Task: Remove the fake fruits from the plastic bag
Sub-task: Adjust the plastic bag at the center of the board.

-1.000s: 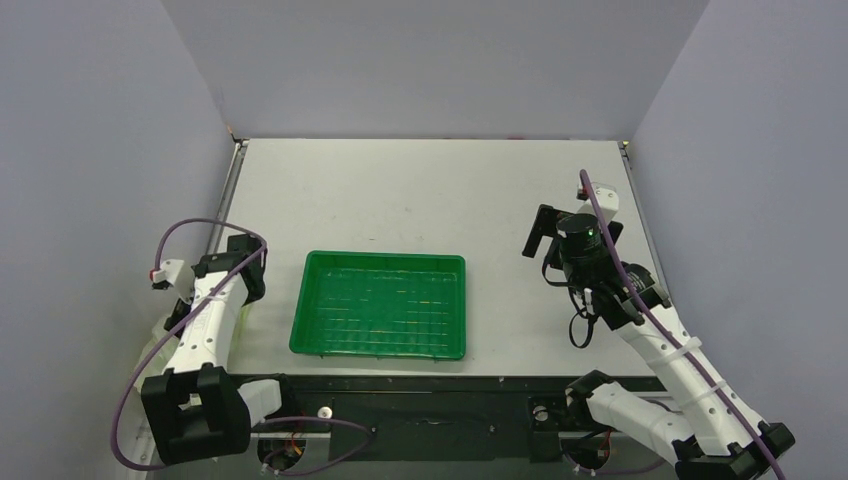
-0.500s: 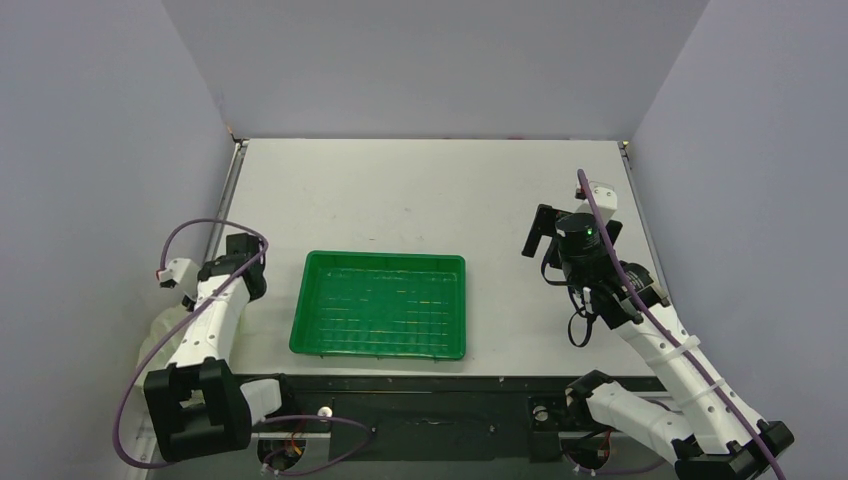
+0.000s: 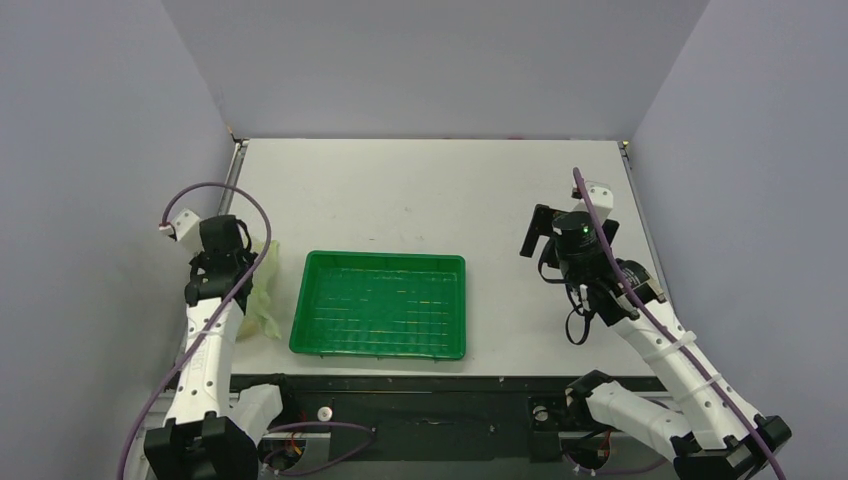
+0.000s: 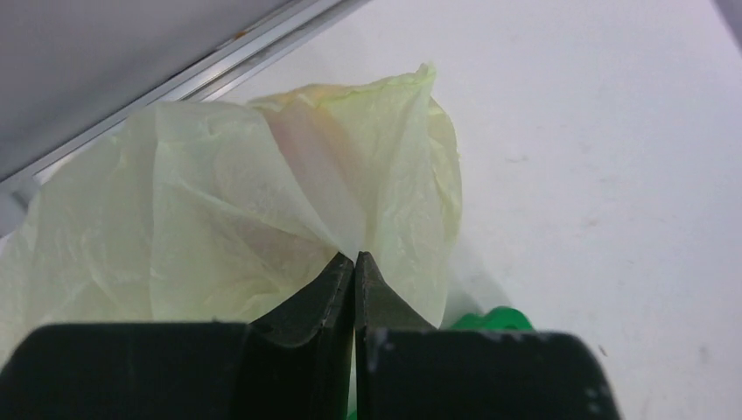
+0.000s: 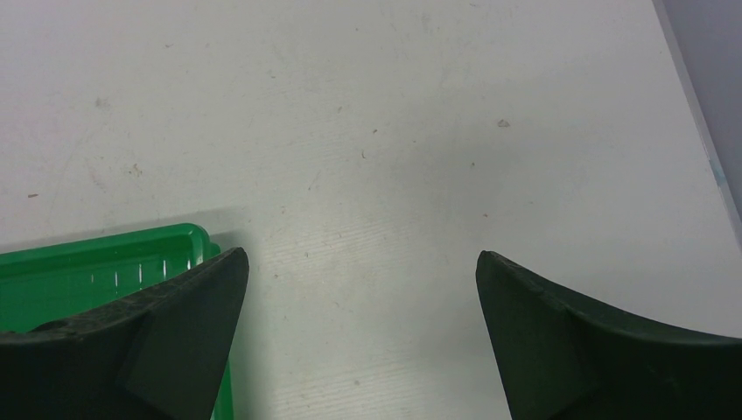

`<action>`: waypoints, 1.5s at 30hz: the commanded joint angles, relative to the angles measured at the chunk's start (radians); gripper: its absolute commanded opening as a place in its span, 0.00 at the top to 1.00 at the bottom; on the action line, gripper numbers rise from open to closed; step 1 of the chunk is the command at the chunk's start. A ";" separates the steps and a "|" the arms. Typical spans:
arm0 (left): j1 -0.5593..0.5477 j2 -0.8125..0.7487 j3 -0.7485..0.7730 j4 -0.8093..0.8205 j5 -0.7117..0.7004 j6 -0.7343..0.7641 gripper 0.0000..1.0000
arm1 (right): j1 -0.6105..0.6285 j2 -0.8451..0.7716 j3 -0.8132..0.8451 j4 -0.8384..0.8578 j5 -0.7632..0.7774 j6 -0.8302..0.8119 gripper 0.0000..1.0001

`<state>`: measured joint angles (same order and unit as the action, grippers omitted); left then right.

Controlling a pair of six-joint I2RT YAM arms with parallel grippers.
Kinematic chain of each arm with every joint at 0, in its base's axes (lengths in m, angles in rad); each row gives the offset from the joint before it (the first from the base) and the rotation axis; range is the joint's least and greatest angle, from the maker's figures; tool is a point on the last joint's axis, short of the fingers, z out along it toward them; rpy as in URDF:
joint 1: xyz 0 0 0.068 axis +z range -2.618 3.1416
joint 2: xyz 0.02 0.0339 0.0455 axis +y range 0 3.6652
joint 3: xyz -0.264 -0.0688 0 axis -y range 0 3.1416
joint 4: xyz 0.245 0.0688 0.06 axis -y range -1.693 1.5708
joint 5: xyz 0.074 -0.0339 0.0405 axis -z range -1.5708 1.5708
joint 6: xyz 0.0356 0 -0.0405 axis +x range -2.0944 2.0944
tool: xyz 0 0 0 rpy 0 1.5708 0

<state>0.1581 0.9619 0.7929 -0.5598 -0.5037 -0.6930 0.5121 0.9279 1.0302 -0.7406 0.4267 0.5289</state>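
Observation:
The plastic bag (image 4: pixel 262 192), thin and pale yellowish-green, hangs crumpled at the table's left side beside the tray, and the top view shows the plastic bag (image 3: pixel 264 295) there too. My left gripper (image 4: pixel 354 256) is shut on a fold of it, the film pinched between its black tips; in the top view the left gripper (image 3: pixel 240 268) sits just above the bag. A faint pink-orange tint shows through the film, but the fake fruits themselves are hidden. Over bare table to the right of the tray, my right gripper (image 5: pixel 361 254) stands open and holds nothing; the top view has the right gripper (image 3: pixel 534 238) there as well.
A rigid green tray (image 3: pixel 305 330) with a gridded floor lies at the front centre, nothing in it. Its corner (image 5: pixel 105 262) shows by my right gripper's left finger. A metal rail (image 3: pixel 228 190) runs along the table's left edge, and grey walls enclose three sides.
My left gripper has shut on the bag, and the arm has swung up from beyond the table's left edge, bringing the bag onto the table beside the tray. The right arm has barely moved.

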 commanded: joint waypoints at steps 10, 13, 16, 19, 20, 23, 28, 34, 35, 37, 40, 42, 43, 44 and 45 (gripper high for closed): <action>0.001 0.395 0.300 0.455 0.685 0.167 1.00 | 0.006 0.058 0.058 0.037 -0.099 0.006 0.02; 0.000 0.528 0.408 0.490 0.847 0.169 1.00 | 0.014 0.108 0.064 0.095 -0.174 0.002 0.02; -0.003 0.647 0.508 0.477 1.017 0.150 1.00 | 0.036 0.191 0.078 0.173 -0.241 -0.006 0.04; -0.011 0.767 0.584 0.467 1.146 0.132 1.00 | 0.072 0.284 0.127 0.291 -0.299 -0.015 0.06; -0.014 0.781 0.591 0.467 1.176 0.127 1.00 | 0.094 0.337 0.140 0.317 -0.306 -0.013 0.06; -0.020 0.806 0.604 0.477 1.217 0.109 1.00 | 0.136 0.452 0.222 0.432 -0.339 0.005 0.07; -0.016 0.816 0.608 0.448 1.220 0.106 0.86 | 0.191 0.678 0.350 0.569 -0.413 0.098 0.08; -0.019 0.719 0.622 0.351 1.102 0.173 0.56 | 0.225 0.834 0.447 0.665 -0.418 0.201 0.08; -0.019 0.704 0.625 0.329 1.078 0.207 0.56 | 0.226 0.842 0.447 0.697 -0.418 0.223 0.08; -0.021 0.656 0.621 0.278 0.981 0.247 0.54 | 0.233 0.881 0.447 0.758 -0.448 0.259 0.08; -0.025 0.582 0.635 0.194 0.892 0.288 0.52 | 0.248 0.934 0.483 0.813 -0.479 0.306 0.08; -0.031 0.539 0.664 0.127 0.824 0.301 0.52 | 0.271 0.980 0.523 0.825 -0.484 0.320 0.08; -0.033 0.500 0.661 0.115 0.796 0.303 0.52 | 0.289 1.011 0.536 0.831 -0.478 0.327 0.08; -0.033 0.479 0.654 0.103 0.785 0.307 0.52 | 0.296 1.028 0.558 0.851 -0.473 0.346 0.08; -0.033 0.436 0.631 0.098 0.768 0.310 0.52 | 0.316 1.060 0.574 0.865 -0.457 0.357 0.08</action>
<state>0.1322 1.5394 1.3918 -0.3820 0.3939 -0.4404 0.7681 1.9259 1.5169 -0.0090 -0.0330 0.8124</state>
